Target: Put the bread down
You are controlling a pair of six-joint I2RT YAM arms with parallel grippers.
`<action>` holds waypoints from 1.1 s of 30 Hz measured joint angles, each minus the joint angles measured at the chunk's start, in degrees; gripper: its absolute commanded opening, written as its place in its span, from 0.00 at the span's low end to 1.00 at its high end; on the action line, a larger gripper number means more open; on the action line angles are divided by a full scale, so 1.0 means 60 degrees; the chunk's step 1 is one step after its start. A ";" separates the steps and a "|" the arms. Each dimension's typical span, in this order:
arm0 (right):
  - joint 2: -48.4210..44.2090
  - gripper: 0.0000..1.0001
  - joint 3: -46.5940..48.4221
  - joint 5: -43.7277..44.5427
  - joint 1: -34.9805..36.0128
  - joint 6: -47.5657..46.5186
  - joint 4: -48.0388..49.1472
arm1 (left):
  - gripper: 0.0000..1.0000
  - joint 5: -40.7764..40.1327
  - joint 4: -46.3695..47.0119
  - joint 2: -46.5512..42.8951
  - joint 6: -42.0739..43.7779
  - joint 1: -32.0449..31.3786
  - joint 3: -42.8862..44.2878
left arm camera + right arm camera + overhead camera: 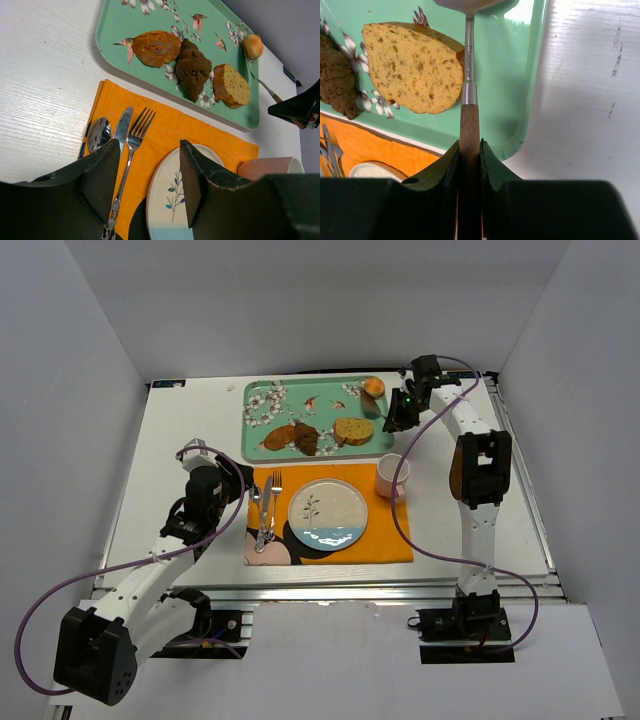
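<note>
The right gripper (469, 147) has its fingers (492, 165) pressed narrow on the wooden handle of a utensil (469, 120). The handle stands straight out between them and turns into a thin metal shaft, and the wide metal head is cut by the top edge of the right wrist view. The shaft passes over the green tray (520, 75), just beside a cut slice of bread (412, 70) with dark specks in it.

The bread (253, 46), a small round golden bun, sits in the far right corner of the tray. In the left wrist view the metal shaft reaches up to its underside. I cannot tell if the bun lies on the head or only touches it. To the right of the tray there is the bare white table (590, 100).

The left gripper (150, 180) has its fingers (100, 175) wide apart and they hold nothing. It hangs by the left edge of the orange placemat (165, 125). In the left wrist view one finger hides the handles of the knife (122, 130) and the spoon (98, 132), and the other hides part of the plate (165, 200). A pink cup (270, 165) stands at the right of the plate. On the tray beyond, a dark brown piece (194, 70) lies between the slice and an orange-brown piece (156, 47).
</note>
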 measured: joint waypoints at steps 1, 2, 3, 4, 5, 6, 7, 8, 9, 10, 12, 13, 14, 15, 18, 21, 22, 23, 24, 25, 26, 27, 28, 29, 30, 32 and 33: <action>0.0004 0.00 0.0000 0.0025 0.0000 -0.0025 -0.0033 | 0.61 0.0000 0.0000 0.0000 0.0000 0.0000 0.0000; 0.0004 0.00 0.0000 0.0047 0.0000 -0.0051 -0.0073 | 0.61 0.0000 0.0000 -0.0004 0.0000 0.0000 0.0000; 0.0004 0.00 0.0000 0.0076 0.0000 -0.0095 -0.0109 | 0.61 0.0000 0.0000 -0.0004 0.0000 0.0000 0.0000; 0.0004 0.00 0.0000 0.0098 0.0000 -0.0135 -0.0127 | 0.61 0.0000 0.0000 -0.0004 0.0000 0.0000 0.0000; 0.0004 0.00 0.0000 0.0157 0.0000 -0.0146 -0.0135 | 0.61 0.0000 0.0000 -0.0004 0.0000 0.0000 0.0000; 0.0004 0.00 0.0000 0.0211 -0.0004 -0.0168 -0.0135 | 0.61 0.0000 -0.0004 -0.0004 0.0000 0.0000 0.0000; 0.0004 0.00 0.0000 0.0219 -0.0018 -0.0182 -0.0135 | 0.61 0.0000 0.0000 -0.0007 0.0000 0.0000 0.0000; 0.0004 0.00 0.0000 0.0222 -0.0025 -0.0193 -0.0142 | 0.61 0.0000 0.0000 -0.0011 0.0000 0.0000 0.0000; 0.0004 0.00 0.0000 0.0211 -0.0029 -0.0200 -0.0146 | 0.61 0.0000 0.0000 -0.0011 0.0000 0.0000 -0.0004; 0.0004 0.00 0.0000 0.0178 -0.0029 -0.0208 -0.0149 | 0.61 0.0000 0.0004 -0.0011 0.0000 0.0000 -0.0011; 0.0004 0.00 0.0000 0.0117 -0.0036 -0.0204 -0.0164 | 0.61 -0.0004 0.0011 -0.0011 0.0000 0.0000 -0.0018; 0.0004 0.00 0.0000 0.0091 -0.0036 -0.0204 -0.0168 | 0.61 -0.0004 0.0018 -0.0015 0.0000 0.0000 -0.0018; 0.0004 0.00 0.0000 0.0069 -0.0036 -0.0204 -0.0168 | 0.61 0.0000 0.0022 -0.0022 0.0000 0.0000 -0.0018; 0.0004 0.00 0.0000 0.0058 -0.0036 -0.0200 -0.0171 | 0.61 -0.0004 0.0029 -0.0029 0.0000 0.0000 -0.0018; 0.0004 0.00 0.0000 0.0113 -0.0036 -0.0204 -0.0175 | 0.61 -0.0004 0.0036 -0.0047 0.0000 0.0000 -0.0018; 0.0004 0.00 0.0004 0.0346 -0.0033 -0.0229 -0.0175 | 0.61 -0.0004 0.0029 -0.0087 0.0000 0.0000 -0.0022; 0.0004 0.00 0.0004 0.0459 -0.0033 -0.0251 -0.0175 | 0.61 -0.0004 0.0025 -0.0109 0.0000 0.0000 -0.0022; 0.0004 0.00 0.0029 0.0550 -0.0033 -0.0288 -0.0186 | 0.61 -0.0004 0.0025 -0.0131 0.0000 0.0000 -0.0022; 0.0015 0.00 0.0073 0.0627 -0.0036 -0.0346 -0.0200 | 0.61 -0.0007 0.0025 -0.0149 0.0000 0.0000 -0.0022; 0.0025 0.00 0.0153 0.0692 -0.0033 -0.0401 -0.0226 | 0.61 -0.0007 0.0025 -0.0164 0.0000 0.0000 -0.0025; 0.0036 0.00 0.0226 0.0754 -0.0015 -0.0444 -0.0244 | 0.61 -0.0007 0.0029 -0.0171 0.0000 0.0000 -0.0029; 0.0062 0.00 0.0302 0.0823 -0.0004 -0.0484 -0.0248 | 0.61 -0.0007 0.0025 -0.0182 0.0000 0.0000 -0.0033; 0.0087 0.00 0.0364 0.0863 0.0004 -0.0517 -0.0248 | 0.61 -0.0004 0.0022 -0.0189 -0.0004 0.0000 -0.0033; 0.0120 0.00 0.0397 0.0889 0.0004 -0.0568 -0.0240 | 0.61 -0.0004 0.0025 -0.0193 -0.0004 0.0000 -0.0036; 0.0149 0.00 0.0423 0.0885 0.0000 -0.0630 -0.0240 | 0.61 -0.0004 0.0025 -0.0193 -0.0004 0.0000 -0.0033; 0.0215 0.00 0.0433 0.0874 0.0004 -0.0696 -0.0240 | 0.61 -0.0004 0.0022 -0.0193 0.0000 0.0000 -0.0033; 0.0259 0.00 0.0433 0.0856 0.0011 -0.0721 -0.0240 | 0.61 -0.0007 0.0025 -0.0193 0.0000 0.0000 -0.0033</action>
